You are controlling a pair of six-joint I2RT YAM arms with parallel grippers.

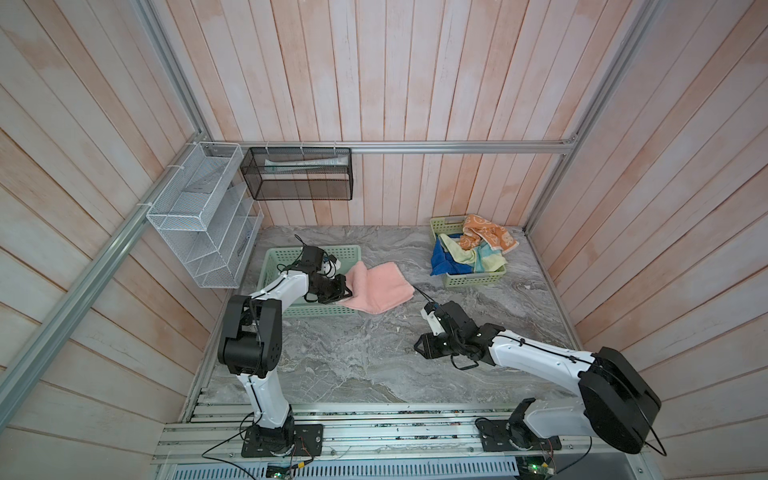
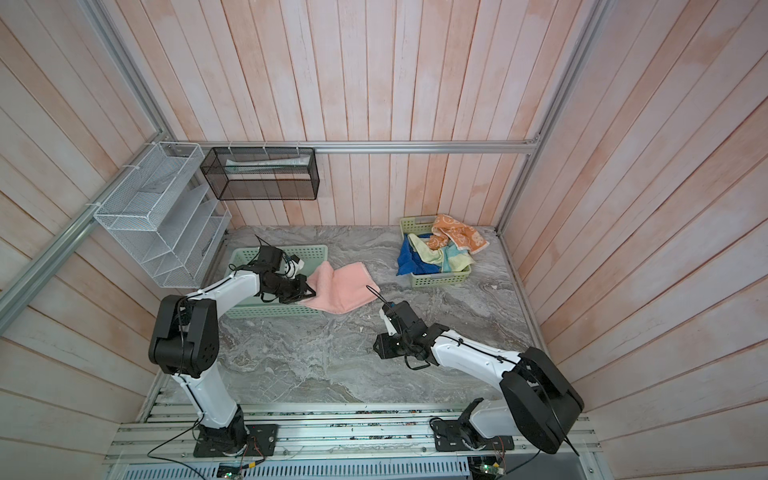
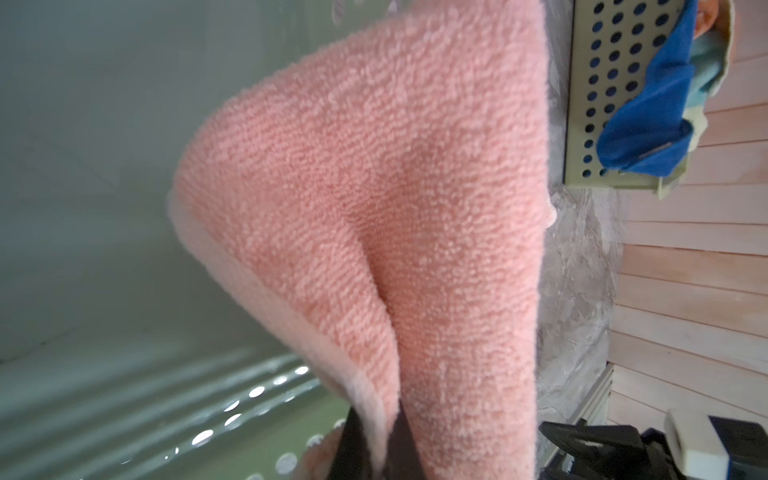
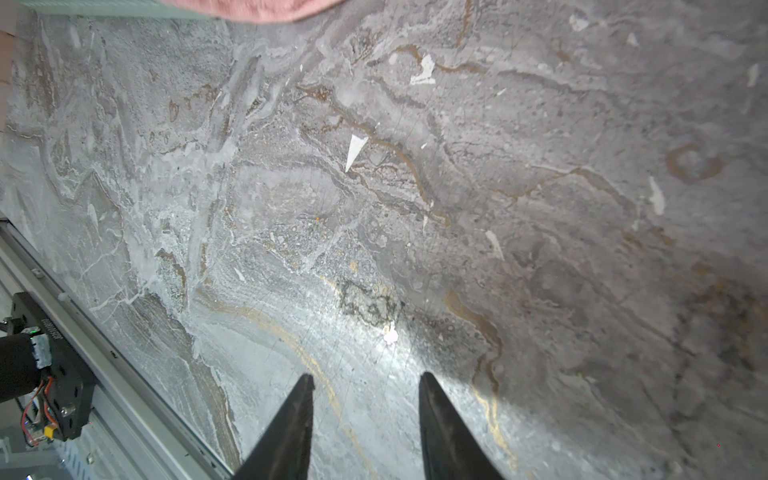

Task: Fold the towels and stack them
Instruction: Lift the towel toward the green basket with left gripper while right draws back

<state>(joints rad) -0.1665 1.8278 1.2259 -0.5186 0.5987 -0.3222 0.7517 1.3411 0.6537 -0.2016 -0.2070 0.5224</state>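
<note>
A folded pink towel (image 1: 380,291) (image 2: 345,291) lies on the marble table, its left end raised over the right rim of the left pale green basket (image 1: 316,250) (image 2: 291,249). My left gripper (image 1: 347,293) (image 2: 309,291) (image 3: 380,449) is shut on that raised end of the pink towel (image 3: 395,208). The right basket (image 1: 473,280) (image 2: 440,280) holds the crumpled orange (image 1: 490,235), blue (image 1: 442,259) and pale yellow (image 1: 461,253) towels. My right gripper (image 1: 417,347) (image 2: 376,347) (image 4: 365,378) hangs open and empty over bare marble, nearer the front than the pink towel (image 4: 257,10).
A white wire rack (image 1: 199,216) hangs on the left wall and a black mesh basket (image 1: 299,178) on the back wall. Wooden walls close the table on three sides. An aluminium rail (image 1: 374,419) with both arm bases runs along the front edge.
</note>
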